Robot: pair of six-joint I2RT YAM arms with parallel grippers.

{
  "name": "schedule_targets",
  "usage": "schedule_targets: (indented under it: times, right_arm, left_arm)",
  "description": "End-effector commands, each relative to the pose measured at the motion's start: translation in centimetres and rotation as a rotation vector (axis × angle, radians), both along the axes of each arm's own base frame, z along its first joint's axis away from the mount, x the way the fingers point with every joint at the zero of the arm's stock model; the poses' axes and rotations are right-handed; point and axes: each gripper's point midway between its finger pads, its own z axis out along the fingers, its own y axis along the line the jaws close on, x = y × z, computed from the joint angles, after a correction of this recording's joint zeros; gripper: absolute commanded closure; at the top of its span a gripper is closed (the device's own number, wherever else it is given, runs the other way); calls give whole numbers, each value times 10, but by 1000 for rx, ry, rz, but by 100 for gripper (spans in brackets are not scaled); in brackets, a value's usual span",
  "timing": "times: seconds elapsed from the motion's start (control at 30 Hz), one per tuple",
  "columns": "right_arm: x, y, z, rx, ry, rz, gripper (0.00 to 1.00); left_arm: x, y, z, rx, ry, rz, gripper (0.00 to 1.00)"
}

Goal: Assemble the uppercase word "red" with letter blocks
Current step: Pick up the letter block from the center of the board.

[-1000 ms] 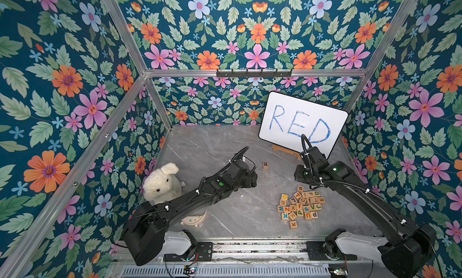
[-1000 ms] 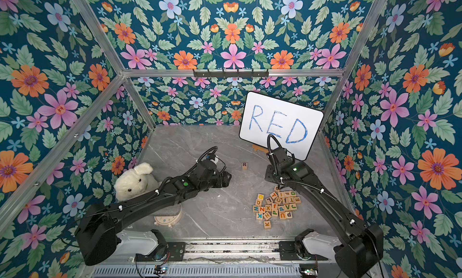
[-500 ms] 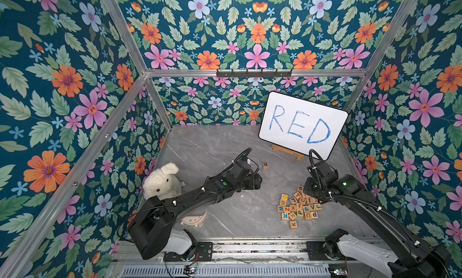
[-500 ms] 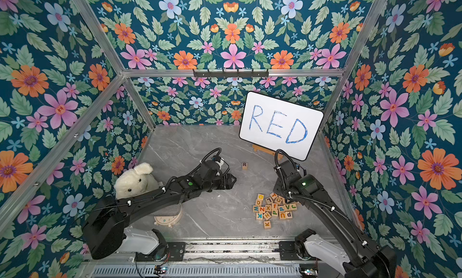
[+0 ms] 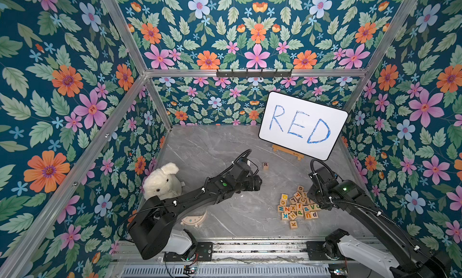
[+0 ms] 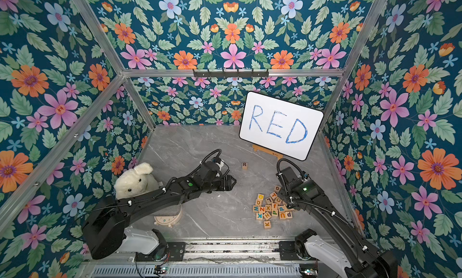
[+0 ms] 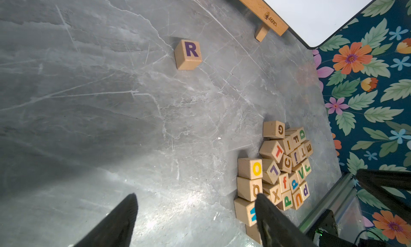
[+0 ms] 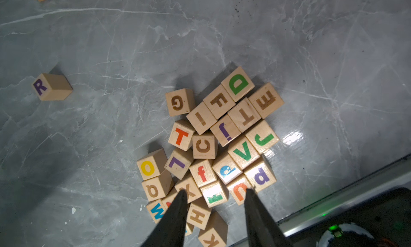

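Status, all positions taken off the white board (image 5: 302,125) (RED in blue, on its wooden stand (image 5: 287,151)).

R block (image 5: 265,165): alone on the grey table (image 5: 200,149), just in front of the stand, off the R end of the writing. It lies flat with the dark R face up and nothing touching it.

Pile of letter blocks (image 5: 297,206): 1 loose heap, farther out from the board than the R block, below the D end of the writing. It is well apart from the R block.

D block (image 8: 238,83) (green D) and E block (image 8: 265,100) (brownish-orange E) sit corner to corner at the board-side end of the pile. My right arm covers both in both top views.

My left gripper (image 7: 195,197): jaws spread, nothing between them. It hangs over bare table, farther from the board than the R block, with the pile just off 1 fingertip.

My right gripper (image 8: 215,191): jaws parted, not clamped on anything. It is over the board-side end of the pile, with a green-lettered block showing in the gap below. The tips don't touch any block.

Plush toy (image 5: 162,183) and a small clock (image 5: 193,219): well away from the board, by my left arm.
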Motion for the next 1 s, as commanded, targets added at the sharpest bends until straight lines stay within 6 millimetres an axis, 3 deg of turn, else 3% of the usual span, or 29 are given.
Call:
schedule_targets:
  times: [0.0, 0.27, 0.97]
  right_arm:
    - [-5, -15, -6, -29, 22, -66, 55]
    - [1, -36, -26, 109, 2, -200, 56]
    - [34, -81, -63, 189, 33, -334, 56]
  left_arm:
    - [1, 1, -1, -15, -1, 24, 15]
    - [0, 8, 2, -9, -26, 34, 15]
    - [-3, 25, 5, 7, -65, 69, 15]
